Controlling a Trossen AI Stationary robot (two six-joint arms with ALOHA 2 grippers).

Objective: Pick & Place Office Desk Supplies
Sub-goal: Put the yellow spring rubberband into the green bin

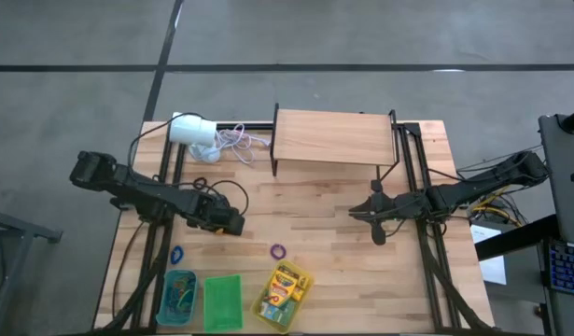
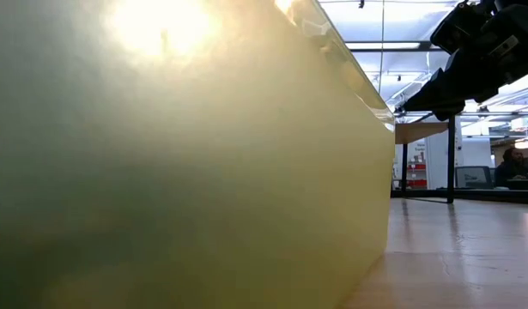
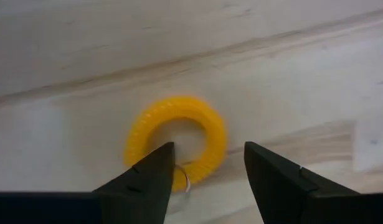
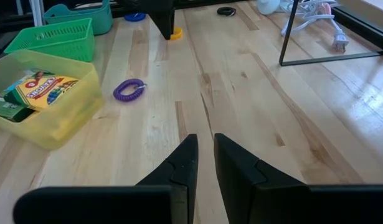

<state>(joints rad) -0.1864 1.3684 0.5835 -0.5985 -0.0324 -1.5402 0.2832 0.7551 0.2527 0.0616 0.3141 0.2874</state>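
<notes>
Left gripper [image 3: 207,171] open astride orange loop [image 3: 176,138] on table [image 3: 291,81]; right gripper [image 4: 203,163] near-shut, empty

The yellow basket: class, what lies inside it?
Inside the yellow basket lie yellow-and-green crayon boxes, seen through the open top. What lies beneath the boxes is covered, so it cannot be told.

Both arms are showing as dark, matte black jointed links with black cables looping beside them. The left gripper [image 3: 207,177] is presenting two blunt, wedge-shaped black fingers; the right gripper [image 4: 203,163] is showing the same angular black fingers.
</notes>
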